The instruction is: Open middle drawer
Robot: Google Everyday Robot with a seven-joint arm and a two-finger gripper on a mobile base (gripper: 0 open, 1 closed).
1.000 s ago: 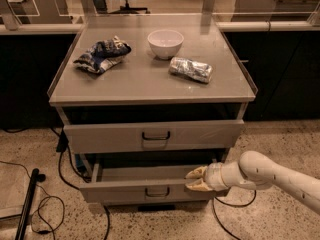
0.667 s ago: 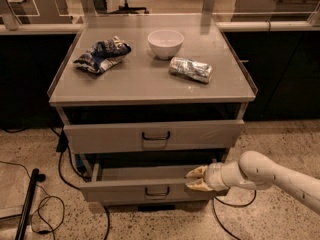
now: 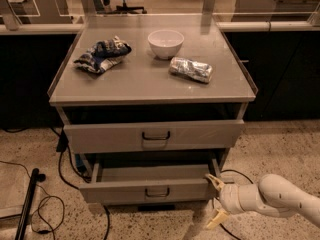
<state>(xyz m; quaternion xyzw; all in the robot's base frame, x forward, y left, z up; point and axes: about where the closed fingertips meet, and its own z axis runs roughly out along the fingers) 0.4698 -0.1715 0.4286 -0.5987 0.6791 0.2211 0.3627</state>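
Camera view: the middle drawer (image 3: 117,191) sits partly pulled out, just below the taller drawer (image 3: 200,134). The gripper (image 3: 216,200), jaws spread and holding nothing, is at the middle drawer's right front corner. Best to pull straight outward, evenly, so it does not skew.

The light is dim, warm, and overhead. My gripper (image 3: 216,200), fingers spread, sits low at the middle drawer's (image 3: 120,190) right corner. Up-left of it the cabinet top (image 3: 150,81) glares softly over shadowed recesses.
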